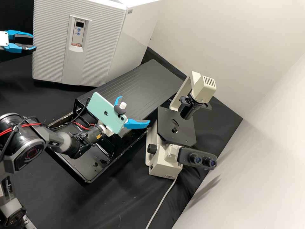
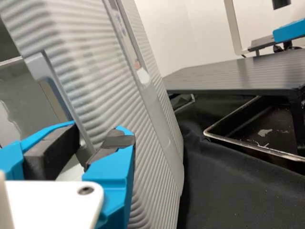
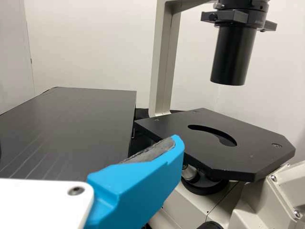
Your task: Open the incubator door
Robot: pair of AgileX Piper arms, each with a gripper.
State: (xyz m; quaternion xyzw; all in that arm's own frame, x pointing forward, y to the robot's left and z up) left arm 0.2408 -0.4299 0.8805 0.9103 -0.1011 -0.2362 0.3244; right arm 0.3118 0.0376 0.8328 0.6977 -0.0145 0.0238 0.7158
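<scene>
My left gripper point(image 1: 34, 42) stands open at the far left of the high view, by the left edge of the white incubator door point(image 1: 50, 41). In the left wrist view the fingers of the left gripper point(image 2: 86, 148) are apart, right at the side edge of the ribbed door point(image 2: 109, 95), near a grey recess point(image 2: 40, 67) in that edge. Whether a finger touches the door, I cannot tell. The right gripper point(image 1: 128, 111) is open over the black platform, partly behind a mounted phone; in the right wrist view one blue finger point(image 3: 143, 186) shows.
A black ribbed platform point(image 1: 139, 79) stands beside the incubator, over a black tray point(image 1: 81, 173). The microscope point(image 1: 176, 127) is to the right of the right gripper, its cable running toward the front. A phone point(image 1: 106, 111) is fixed on the right arm.
</scene>
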